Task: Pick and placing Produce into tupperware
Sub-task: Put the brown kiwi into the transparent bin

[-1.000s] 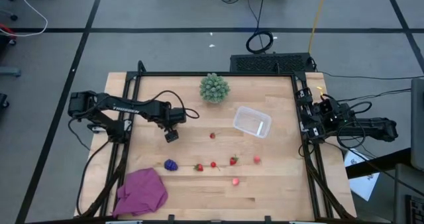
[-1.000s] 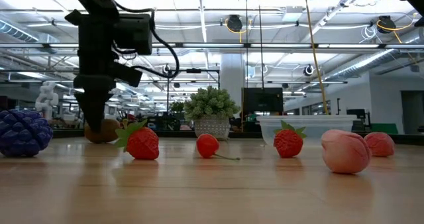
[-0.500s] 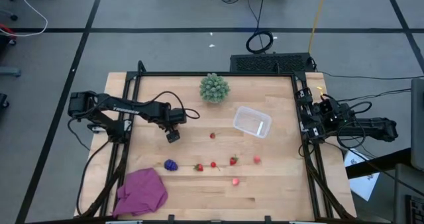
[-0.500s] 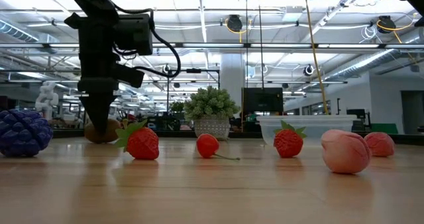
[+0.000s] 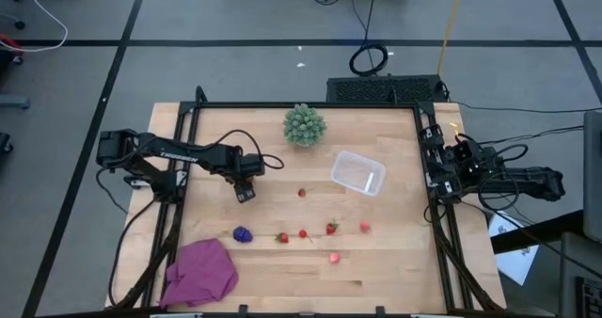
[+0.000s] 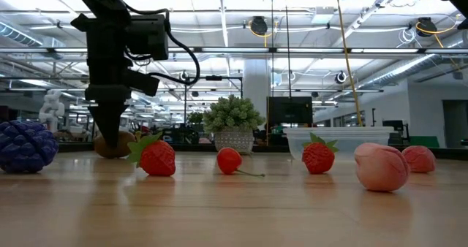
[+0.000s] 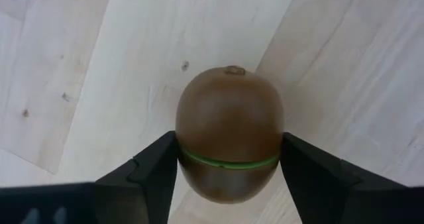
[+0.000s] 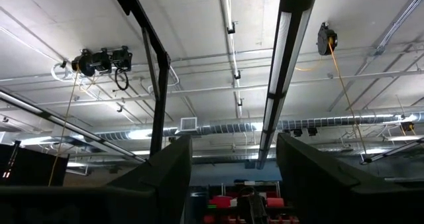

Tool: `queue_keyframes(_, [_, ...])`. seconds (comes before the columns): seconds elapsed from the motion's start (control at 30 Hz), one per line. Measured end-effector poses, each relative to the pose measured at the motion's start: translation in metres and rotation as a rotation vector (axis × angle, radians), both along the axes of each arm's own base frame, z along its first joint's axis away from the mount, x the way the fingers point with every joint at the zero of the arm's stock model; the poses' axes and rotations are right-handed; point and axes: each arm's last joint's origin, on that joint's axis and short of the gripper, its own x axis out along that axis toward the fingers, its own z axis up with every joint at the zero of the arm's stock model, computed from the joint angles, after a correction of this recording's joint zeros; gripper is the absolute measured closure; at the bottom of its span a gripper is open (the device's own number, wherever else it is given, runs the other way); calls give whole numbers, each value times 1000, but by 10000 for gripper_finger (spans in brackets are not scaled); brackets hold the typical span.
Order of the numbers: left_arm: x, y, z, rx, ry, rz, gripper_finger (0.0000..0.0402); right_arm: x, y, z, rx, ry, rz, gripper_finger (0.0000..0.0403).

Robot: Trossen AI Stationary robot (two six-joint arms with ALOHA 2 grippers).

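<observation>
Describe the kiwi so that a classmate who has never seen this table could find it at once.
Start at the green spiky ball on the table's far edge, then follow the left arm to its pincer. The kiwi lies on the wood between the pincer's two fingers. It is the only brown, smooth oval; the other fruits are red, pink or purple.

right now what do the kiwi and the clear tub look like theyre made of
The kiwi looks like smooth moulded plastic with a dull sheen and a green seam around its middle, probably a toy. The tupperware looks like thin translucent plastic, the wood grain showing through it. The left gripper straddles the kiwi.
</observation>
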Motion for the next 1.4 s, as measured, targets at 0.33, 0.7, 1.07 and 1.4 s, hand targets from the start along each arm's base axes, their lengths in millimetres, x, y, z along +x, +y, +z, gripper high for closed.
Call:
queue_keyframes(0.33, [4,1,5,12,-22,6,159,0,0,0,0,0,-1,194])
queue_keyframes(0.7, [30,-14,65,23,-70,-44,154,0,0,0,0,0,-1,194])
queue_keyframes(1.07, [63,-57,153,83,-400,-231,149,-1,0,1,-12,-20,-21,195])
queue_keyframes(1.4, [101,-75,169,140,-583,-410,149,0,-3,0,28,-8,-136,195])
